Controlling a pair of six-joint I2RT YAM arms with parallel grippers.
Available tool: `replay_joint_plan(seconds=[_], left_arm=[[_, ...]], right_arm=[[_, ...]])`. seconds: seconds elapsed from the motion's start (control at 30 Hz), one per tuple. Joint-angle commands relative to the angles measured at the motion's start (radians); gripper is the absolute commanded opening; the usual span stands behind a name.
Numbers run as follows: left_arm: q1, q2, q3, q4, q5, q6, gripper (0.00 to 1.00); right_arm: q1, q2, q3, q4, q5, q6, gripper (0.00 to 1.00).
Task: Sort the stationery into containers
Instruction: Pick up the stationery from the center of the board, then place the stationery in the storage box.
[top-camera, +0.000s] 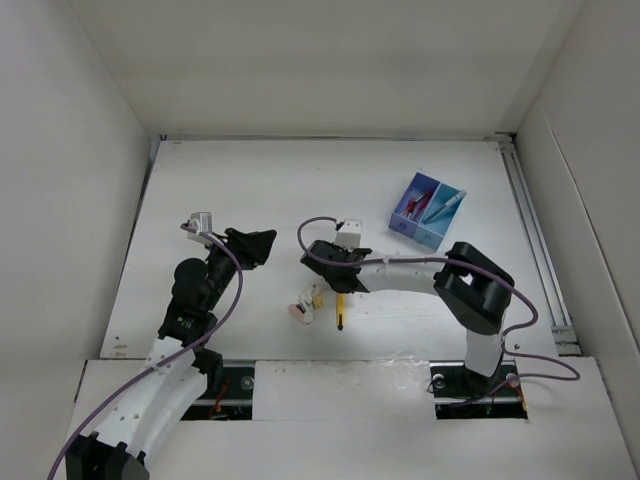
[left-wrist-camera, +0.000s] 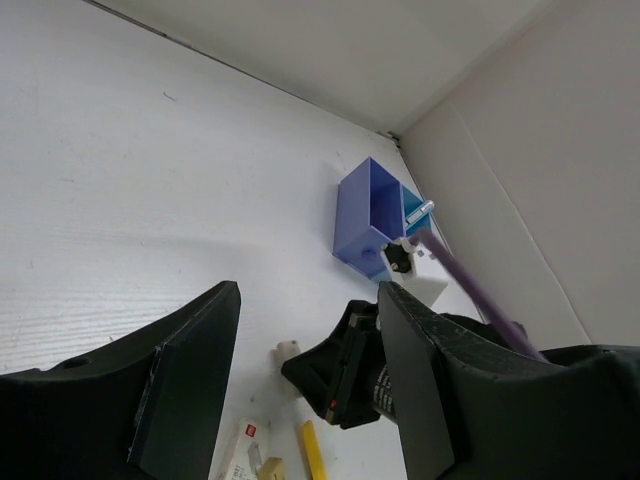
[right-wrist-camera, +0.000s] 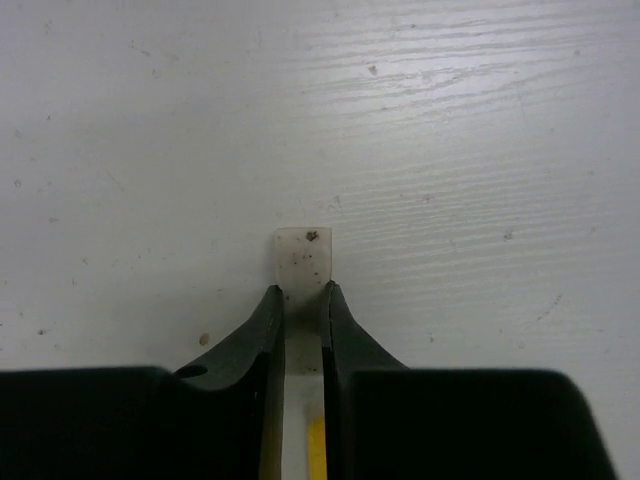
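Plainly, at the left of the top view your left gripper (top-camera: 260, 246) hung over the table (top-camera: 250, 180) with its fingers (left-wrist-camera: 195, 370) spread wide and nothing between them. Just right of it, lower in the frame, lay the loose pieces: a pink eraser (top-camera: 299, 312), a labelled eraser (top-camera: 317, 297) touching or just beside it, and a yellow-and-black pen (top-camera: 340, 312). Above them your right gripper (right-wrist-camera: 300, 292) was pinched together on a cream eraser (right-wrist-camera: 302, 255), gripping one end while the other end poked out past the fingertips. I judged that block light, a little rubbery and grippy rather than slick, so a modest squeeze should have kept it firm. A hold nearer its middle would have let it twist less. You could not tell how far it ran back between the jaws, what the yellow strip low between them was, or whether the eraser touched the table. From above, the gripper hid it altogether. At the upper right stood the box (top-camera: 427, 210), with pens in both compartments and their lower ends hidden by the walls.
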Motion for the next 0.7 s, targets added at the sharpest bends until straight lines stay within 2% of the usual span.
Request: replay_joint_plan(seconds=[0.0, 0.1, 0.23, 0.27, 0.37, 0.57, 0.67], left_arm=[[-0.003, -0.004, 0.002, 0.047, 0.017, -0.003, 0.54], [-0.003, -0.004, 0.002, 0.056, 0.026, -0.003, 0.54], [-0.003, -0.004, 0.002, 0.056, 0.026, -0.003, 0.54], [-0.003, -0.004, 0.002, 0.056, 0.026, -0.003, 0.54], [-0.003, -0.013, 0.002, 0.056, 0.026, -0.003, 0.54], [-0.003, -0.004, 0.002, 0.056, 0.026, -0.003, 0.54], [-0.003, -0.004, 0.002, 0.056, 0.026, -0.003, 0.54]], right_arm=[[-0.023, -0.095, 0.008, -0.029, 0.115, 0.013, 0.04], [-0.118, -0.202, 0.031, -0.039, 0.131, -0.030, 0.03], [-0.366, -0.279, 0.011, 0.042, 0.013, -0.083, 0.01], [-0.464, -0.291, 0.011, 0.043, 0.004, -0.083, 0.00], [-0.608, -0.300, 0.021, 0.066, -0.022, -0.093, 0.00], [-0.796, -0.291, 0.051, 0.116, -0.079, -0.102, 0.00], [-0.875, -0.248, 0.060, 0.136, -0.165, -0.102, 0.00]])
